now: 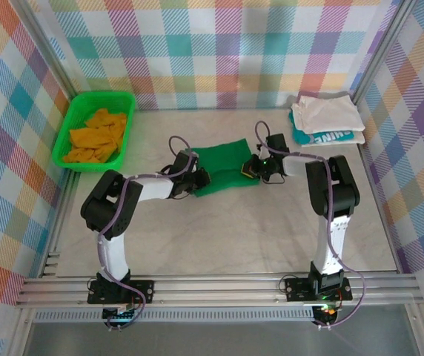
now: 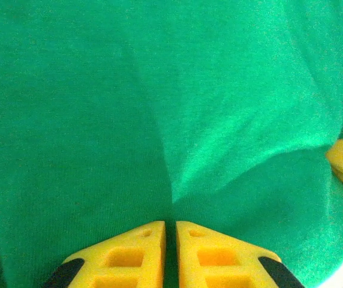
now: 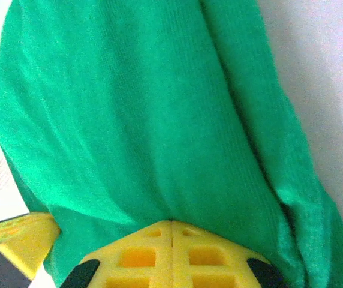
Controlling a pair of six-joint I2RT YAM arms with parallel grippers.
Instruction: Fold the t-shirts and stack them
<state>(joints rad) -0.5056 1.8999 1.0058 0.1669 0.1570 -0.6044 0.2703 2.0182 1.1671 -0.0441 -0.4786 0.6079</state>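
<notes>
A dark green t-shirt (image 1: 227,165) lies partly folded in the middle of the table. My left gripper (image 1: 197,180) is at its near left corner, and the left wrist view has the jaws (image 2: 170,227) pinched on the green cloth (image 2: 159,108) with a thin fold between them. My right gripper (image 1: 250,169) is at the shirt's right edge. Its jaws (image 3: 171,223) are pressed together on the green cloth (image 3: 147,120). An orange t-shirt (image 1: 97,136) lies crumpled in the basket. A folded white t-shirt (image 1: 325,113) sits on a teal one (image 1: 332,137) at the back right.
The bright green plastic basket (image 1: 65,144) stands at the back left by the wall. Bare table (image 1: 227,237) stretches from the shirt to the near rail. Checked walls close in the back and both sides. The two grippers are close together across the shirt.
</notes>
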